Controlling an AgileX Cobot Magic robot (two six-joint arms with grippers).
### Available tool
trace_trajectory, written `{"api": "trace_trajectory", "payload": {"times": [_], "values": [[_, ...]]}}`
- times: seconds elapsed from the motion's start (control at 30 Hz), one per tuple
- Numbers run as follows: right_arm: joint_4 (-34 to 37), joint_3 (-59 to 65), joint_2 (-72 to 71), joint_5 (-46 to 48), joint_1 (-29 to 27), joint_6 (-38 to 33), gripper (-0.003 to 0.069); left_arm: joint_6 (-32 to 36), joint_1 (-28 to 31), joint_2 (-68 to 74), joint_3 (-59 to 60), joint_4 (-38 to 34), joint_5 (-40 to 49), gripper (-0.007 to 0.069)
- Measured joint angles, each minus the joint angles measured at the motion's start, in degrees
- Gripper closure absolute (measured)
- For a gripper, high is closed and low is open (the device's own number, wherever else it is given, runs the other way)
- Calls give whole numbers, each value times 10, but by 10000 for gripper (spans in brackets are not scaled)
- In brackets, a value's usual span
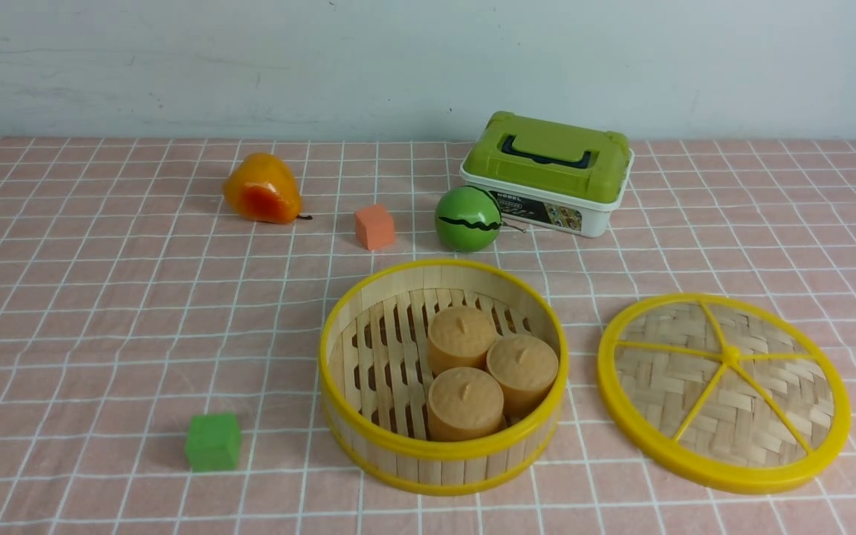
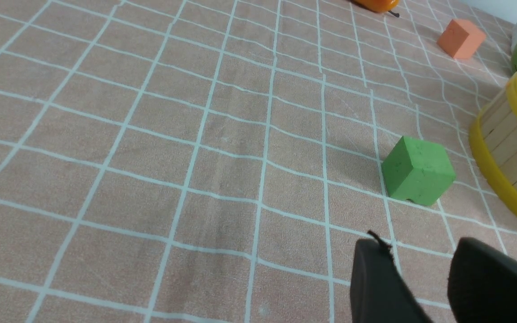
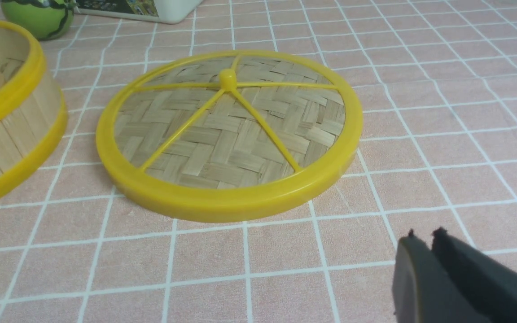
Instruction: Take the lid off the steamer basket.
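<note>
Nearest the robot, the left hand (image 2: 413, 273) hung low over the desk (image 2: 151, 157) with a clear gap between its dark fingers and nothing in it, while the right hand (image 3: 424, 244) showed its fingers nearly pressed together, also empty. Just beyond the left hand sat a green cube (image 1: 212, 441), apart from the steamer basket (image 1: 368, 438), which stood open near the front middle of the desk with three tan cylinders (image 1: 491, 368) inside. The lid (image 1: 724, 390) lay flat on the cloth to the basket's right, close by but not touching it, so the removal looked done and, by my judgement, nothing was left but to draw the arms away. Farther back stood an orange cube (image 1: 374, 226), a green ball (image 1: 467, 218), a pear-shaped toy (image 1: 261, 189) and a white box with a green top (image 1: 547, 172). Only the front view showed the basket's contents and no arm at all; only the wrist views showed the hands
</note>
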Motion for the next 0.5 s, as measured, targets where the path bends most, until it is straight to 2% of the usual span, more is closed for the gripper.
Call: {"api": "trace_trajectory", "payload": {"times": [0.5], "values": [[1,0,0,0,0,0,617,0,0,0,0,0,0,386]]}}
